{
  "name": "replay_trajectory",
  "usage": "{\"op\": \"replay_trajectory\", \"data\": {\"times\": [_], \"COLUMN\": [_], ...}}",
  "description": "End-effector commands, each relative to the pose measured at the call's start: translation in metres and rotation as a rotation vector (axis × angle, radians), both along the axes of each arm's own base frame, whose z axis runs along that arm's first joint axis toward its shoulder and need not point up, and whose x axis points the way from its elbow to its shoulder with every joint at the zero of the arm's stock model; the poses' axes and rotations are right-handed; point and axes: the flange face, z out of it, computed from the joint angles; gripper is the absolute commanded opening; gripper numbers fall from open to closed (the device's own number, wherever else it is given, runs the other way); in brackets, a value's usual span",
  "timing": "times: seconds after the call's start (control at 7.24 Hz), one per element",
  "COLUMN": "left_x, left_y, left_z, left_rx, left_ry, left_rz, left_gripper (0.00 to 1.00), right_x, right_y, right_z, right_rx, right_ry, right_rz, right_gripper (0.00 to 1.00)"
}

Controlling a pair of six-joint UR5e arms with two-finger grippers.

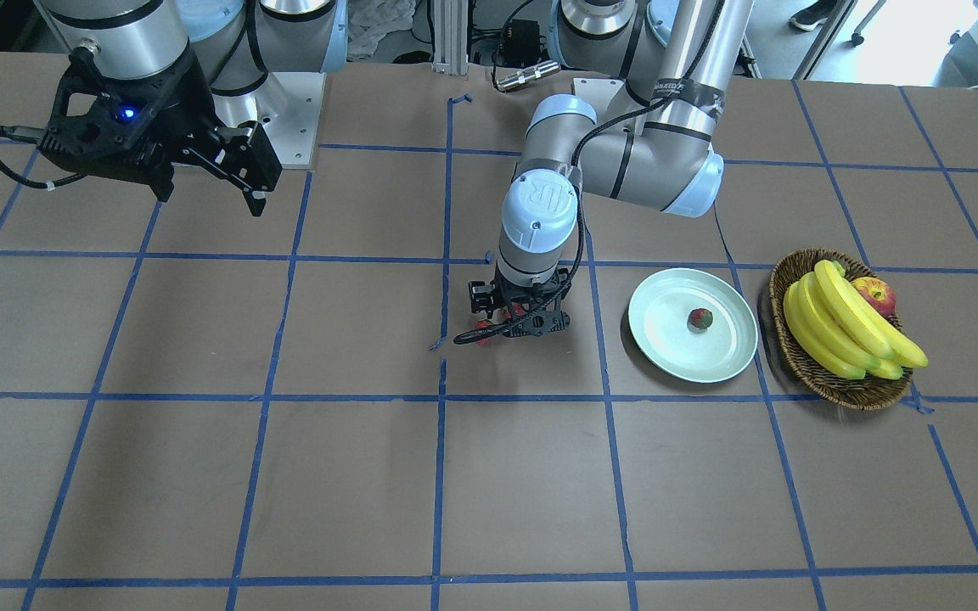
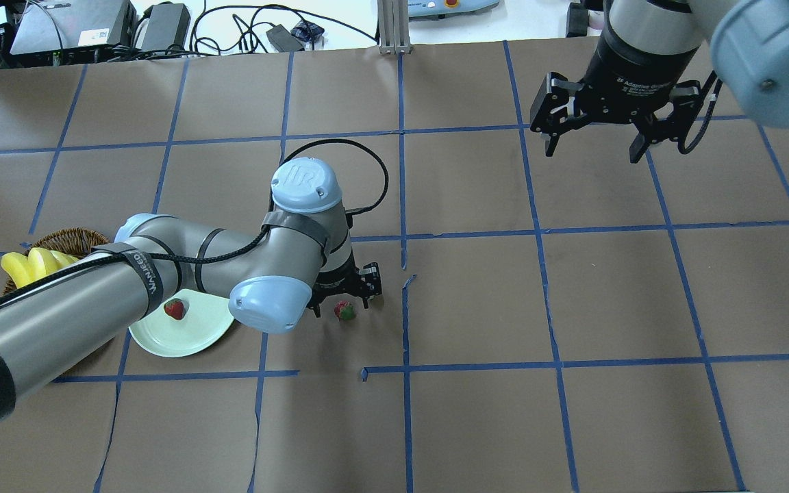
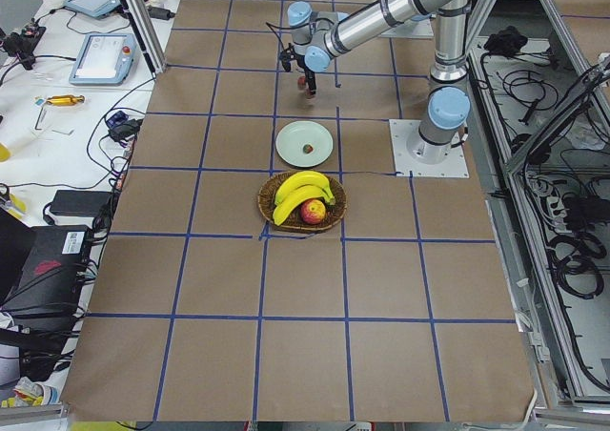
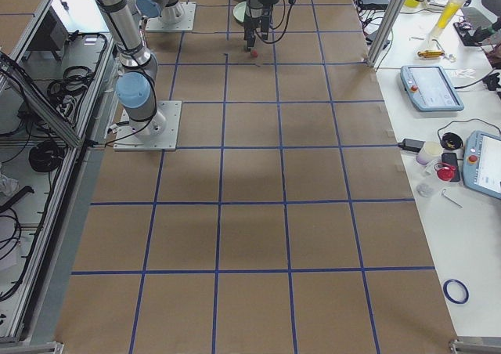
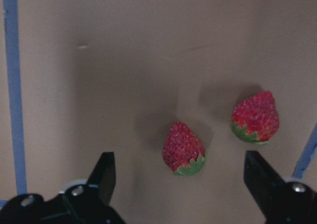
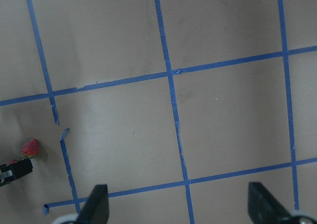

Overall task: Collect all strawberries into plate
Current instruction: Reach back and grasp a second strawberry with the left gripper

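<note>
black fingers point(image 5: 105, 177) of the left gripper point(image 5: 181, 179) fill the bottom edge of the left wrist view, spread wide and holding nothing. just past their tips, in the gap between them, one strawberry point(image 5: 183, 148) lies on its side on the table point(image 1: 285, 475), green cap toward the camera, touching neither finger. a second strawberry point(image 5: 255, 117) lies a little farther off, near the line of the other finger, close to the first but apart from it. both rest on brown paper crossed by blue tape lines.

from overhead the left arm reaches in low over this spot and hides much of it – only one of the two berries shows clearly beside the gripper.

farther along, on the left arm's side, sits the pale green plate point(image 1: 667, 344) with the third strawberry point(image 1: 699, 319) lying near its middle. the plate stands between the left gripper and a wicker basket point(image 1: 803, 367), just beside the basket. bananas point(image 1: 845, 327) and an apple point(image 1: 875, 294) lie in the basket.

farthest off, well apart from all the fruit, the right gripper point(image 2: 593, 150) hangs above bare table – its jaws wide apart and empty.
</note>
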Motion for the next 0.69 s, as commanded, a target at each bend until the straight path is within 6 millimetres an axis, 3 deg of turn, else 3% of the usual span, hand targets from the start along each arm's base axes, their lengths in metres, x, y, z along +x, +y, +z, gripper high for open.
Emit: {"op": "replay_trajectory", "data": {"times": [0.0,0.14,0.41,0.55], "left_x": [-0.002,-0.001,0.017,0.067], "left_y": [-0.003,-0.003,-0.008,-0.024], "left_z": [-0.005,-0.003,0.025,0.035], "left_rx": [-0.008,-0.010,-0.043,-0.029], "left_ry": [0.004,0.004,-0.013,-0.077], "left_rz": [-0.008,-0.019,-0.065,-0.083], "left_gripper": [0.18,0.00,0.00,0.00], "right_x": [0.000,0.000,0.000,0.000], "right_y": [0.000,0.000,0.000,0.000], "right_z": [0.000,0.000,0.000,0.001], "right_rx": [0.000,0.000,0.000,0.000], "right_ry": [0.000,0.000,0.000,0.000], "right_rz": [0.000,0.000,0.000,0.000], "right_gripper": [1.00,1.00,1.00,1.00]}}
